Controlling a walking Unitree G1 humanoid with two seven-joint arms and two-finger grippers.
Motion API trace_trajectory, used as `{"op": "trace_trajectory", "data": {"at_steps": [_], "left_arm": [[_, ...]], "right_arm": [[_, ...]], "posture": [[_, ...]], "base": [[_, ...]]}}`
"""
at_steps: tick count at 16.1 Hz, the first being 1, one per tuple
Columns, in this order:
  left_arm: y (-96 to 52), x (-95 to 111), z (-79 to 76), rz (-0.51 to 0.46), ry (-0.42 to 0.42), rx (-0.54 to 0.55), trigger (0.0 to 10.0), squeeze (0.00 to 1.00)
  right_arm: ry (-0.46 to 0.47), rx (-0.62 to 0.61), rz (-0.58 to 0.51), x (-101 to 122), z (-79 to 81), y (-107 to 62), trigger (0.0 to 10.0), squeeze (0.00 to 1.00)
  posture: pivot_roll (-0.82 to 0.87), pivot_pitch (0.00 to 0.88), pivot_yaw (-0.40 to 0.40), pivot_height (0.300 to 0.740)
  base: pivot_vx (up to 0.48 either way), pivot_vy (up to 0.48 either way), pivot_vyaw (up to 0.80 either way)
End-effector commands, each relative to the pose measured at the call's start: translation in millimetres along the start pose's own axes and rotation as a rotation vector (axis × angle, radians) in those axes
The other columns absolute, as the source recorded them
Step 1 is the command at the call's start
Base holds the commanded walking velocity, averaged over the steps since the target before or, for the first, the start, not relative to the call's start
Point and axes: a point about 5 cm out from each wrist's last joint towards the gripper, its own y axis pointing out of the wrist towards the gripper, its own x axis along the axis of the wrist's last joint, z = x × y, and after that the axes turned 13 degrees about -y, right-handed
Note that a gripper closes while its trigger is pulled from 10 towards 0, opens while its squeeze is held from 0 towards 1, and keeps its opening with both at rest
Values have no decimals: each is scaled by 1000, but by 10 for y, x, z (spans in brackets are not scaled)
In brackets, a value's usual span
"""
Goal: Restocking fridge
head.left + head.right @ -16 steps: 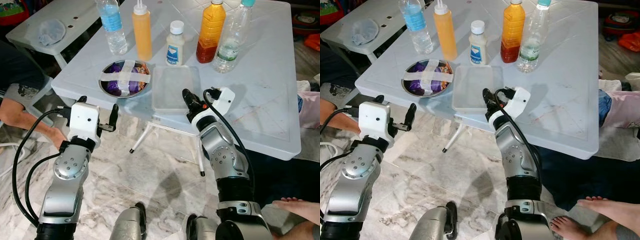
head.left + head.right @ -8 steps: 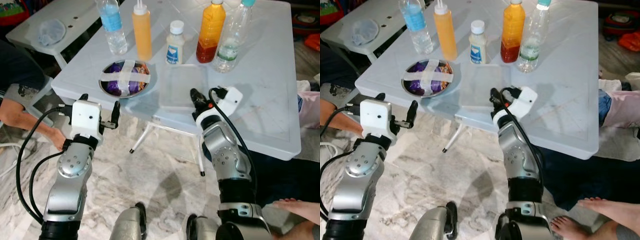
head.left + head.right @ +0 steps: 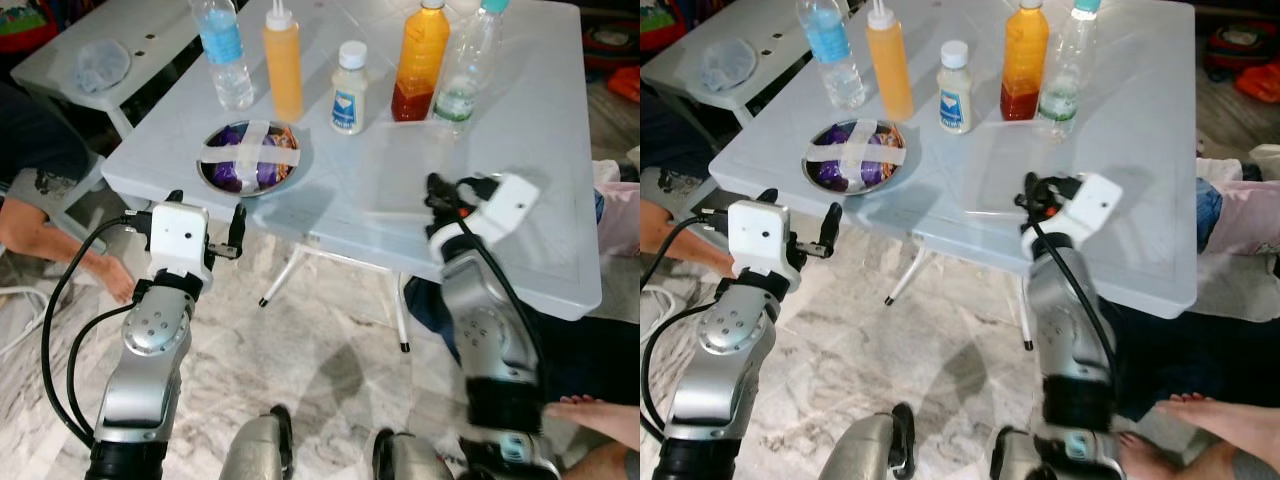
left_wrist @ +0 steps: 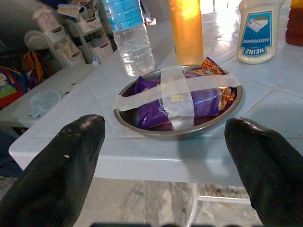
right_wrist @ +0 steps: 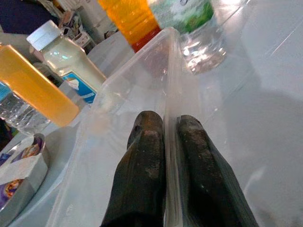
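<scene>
A pale blue-white plastic tabletop (image 3: pixel 540 150) stood on thin white legs over a grey-veined marble floor (image 3: pixel 320 380). Behind it to the robot's left sat a second white table (image 3: pixel 60 45) with a crumpled clear bag (image 3: pixel 102 62) on it. A person's leg (image 3: pixel 40 235) reached in low on the left, and a bare foot (image 3: pixel 1200 415) showed at the lower right.

Along the far side of the tabletop stood a row of containers: a water bottle (image 3: pixel 224 55) with a blue label, an orange squeeze bottle (image 3: pixel 284 62) with a white nozzle, a small white mayonnaise bottle (image 3: pixel 349 88), a bottle of orange liquid (image 3: pixel 418 62) darkening to red at its base, and a clear bottle with a green label (image 3: pixel 460 70). Nearer the front edge sat a round metal bowl (image 4: pixel 142 124) holding purple snack packets (image 4: pixel 203 99), with two strips of pale tape (image 4: pixel 177 94) crossed over its top.

A clear plastic tub (image 5: pixel 142 90), seemingly holding nothing, was tilted up off the tabletop just in front of the orange and green-labelled bottles. The right pincer (image 5: pixel 166 142) was clenched on the tub's right wall, one finger on each side of it.

The left pincer (image 4: pixel 165 156) hovered off the front edge of the tabletop, level with the bowl, its fingers (image 4: pixel 61 161) spread wide and holding nothing.
</scene>
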Motion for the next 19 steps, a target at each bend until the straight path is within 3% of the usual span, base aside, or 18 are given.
{"op": "trace_trajectory", "data": {"at_steps": [1, 2, 3, 4, 7, 8, 9, 13, 19], "left_arm": [[-46, -76, 36, 38, -4, 15, 10000, 0], [-70, -100, 8, 51, -16, -3, 10000, 0], [-73, -106, -1, 53, -18, -5, 10000, 0], [-62, -108, -14, 52, -19, -7, 10000, 0], [-23, -93, -16, 43, -18, -6, 10000, 0], [-11, -77, -6, 30, -13, 4, 10000, 0], [-6, -68, 3, 24, -11, 14, 10000, 0], [-2, -76, 55, 17, 6, 48, 10000, 0], [23, -122, -22, 20, -9, 42, 10000, 0]], "right_arm": [[-30, -39, 35, -42, -62, -87, 10000, 0], [-26, -54, 34, -35, -88, -138, 6353, 0], [-24, -59, 35, -39, -98, -156, 3961, 0], [-23, -64, 40, -59, -112, -186, 0, 0], [-23, -67, 44, -66, -108, -211, 0, 0], [-27, -53, 38, -51, -90, -207, 8157, 0], [-35, -40, 37, -40, -75, -209, 10000, 0], [-66, 49, -11, 30, 122, -260, 10000, 0], [-97, 67, -25, 41, 156, -319, 10000, 0]], "posture": [[80, 162, 75, 740], [77, 161, 76, 740], [77, 161, 76, 740], [71, 163, 76, 740], [69, 166, 76, 740], [75, 164, 74, 740], [75, 164, 74, 740], [73, 125, 71, 740], [58, 97, 72, 740]], "base": [[0, 0, 0], [0, 0, 0], [0, 0, 0], [0, 0, 0], [0, 0, 0], [0, 0, 0], [0, 0, 0], [-129, 0, 0], [-343, 0, 0]]}}
